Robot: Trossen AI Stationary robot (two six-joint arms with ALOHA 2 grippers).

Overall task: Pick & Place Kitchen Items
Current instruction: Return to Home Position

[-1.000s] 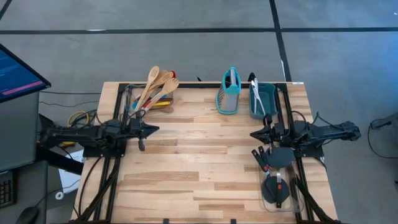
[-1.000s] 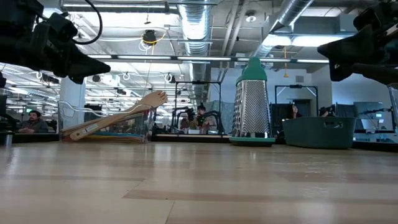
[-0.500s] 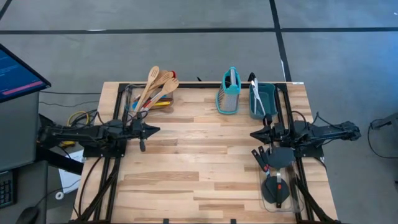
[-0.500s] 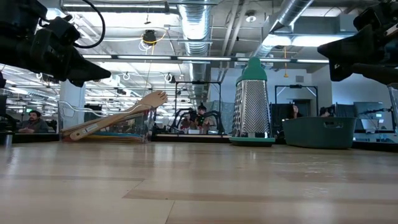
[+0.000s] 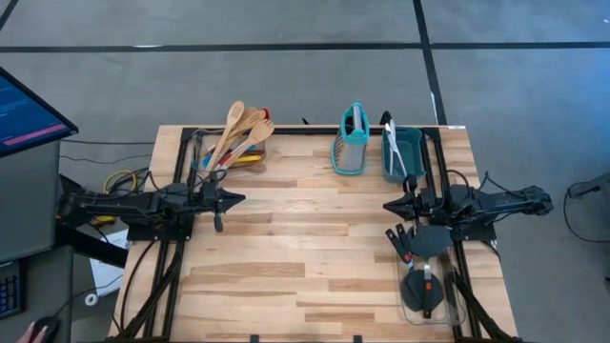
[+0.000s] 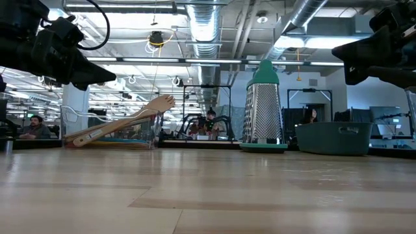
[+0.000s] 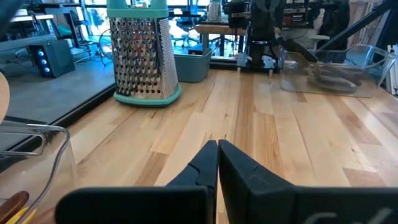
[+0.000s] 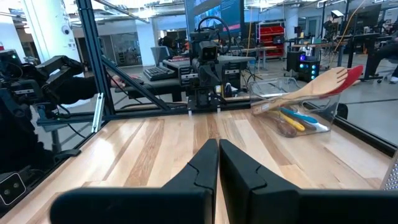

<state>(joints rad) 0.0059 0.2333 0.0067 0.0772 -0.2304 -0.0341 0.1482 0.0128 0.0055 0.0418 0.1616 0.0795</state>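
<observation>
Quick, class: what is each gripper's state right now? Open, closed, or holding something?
Left gripper, over the left side of the table: closed, holding nothing.
Right gripper, over the right side: closed, holding nothing.

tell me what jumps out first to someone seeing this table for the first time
The teal box grater catches the eye first, standing upright at the far edge of the table, near the middle. To its left, wooden spoons fan out of a clear container at the far left corner. The left pincer and right pincer, both shut, point at each other from opposite sides, held above the wood.
</observation>
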